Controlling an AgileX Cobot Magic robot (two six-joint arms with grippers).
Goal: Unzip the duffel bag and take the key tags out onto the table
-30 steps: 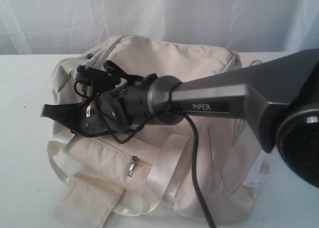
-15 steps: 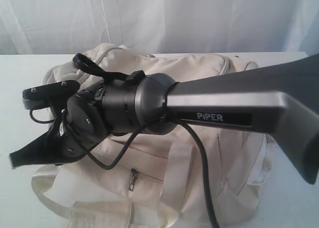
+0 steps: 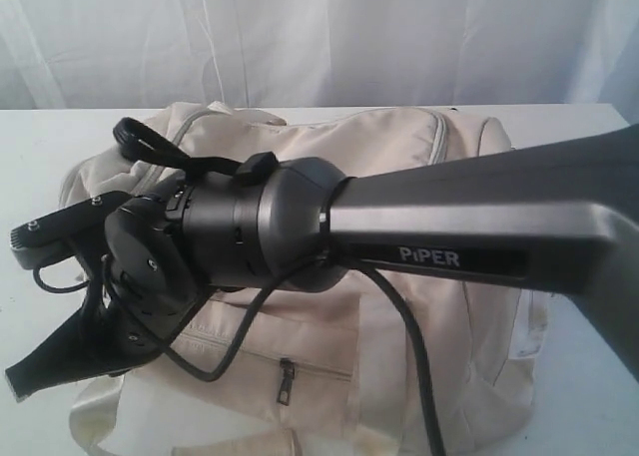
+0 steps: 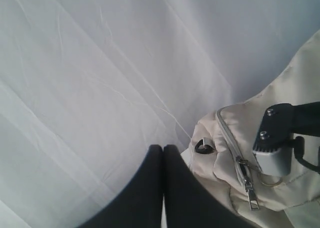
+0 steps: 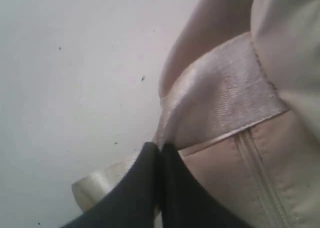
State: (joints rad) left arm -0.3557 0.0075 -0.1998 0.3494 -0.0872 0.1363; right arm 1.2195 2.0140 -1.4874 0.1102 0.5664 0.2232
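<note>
The cream duffel bag (image 3: 399, 157) lies on the white table (image 3: 40, 147) with its zips closed. My right arm reaches across it to the left, and its right gripper (image 3: 15, 384) points down at the bag's near left corner. In the right wrist view the right gripper (image 5: 160, 147) is shut, its tips pinching the edge of the satin strap (image 5: 225, 98) beside the bag's side (image 5: 280, 163). My left gripper (image 4: 163, 148) is shut and empty, held off the bag's end (image 4: 230, 158) near a black D-ring (image 4: 203, 147) and a metal zip pull (image 4: 250, 195). The key tags are hidden.
A front pocket zip pull (image 3: 286, 381) hangs on the bag's near side. A white curtain (image 3: 319, 37) closes off the back. The right arm's black cable (image 3: 424, 376) drapes over the bag. Bare table (image 5: 60, 88) lies beside the strap.
My right gripper swung down and to the near left. The bag shifted toward the near edge and flattened, its front zip pull sliding lower in view.
</note>
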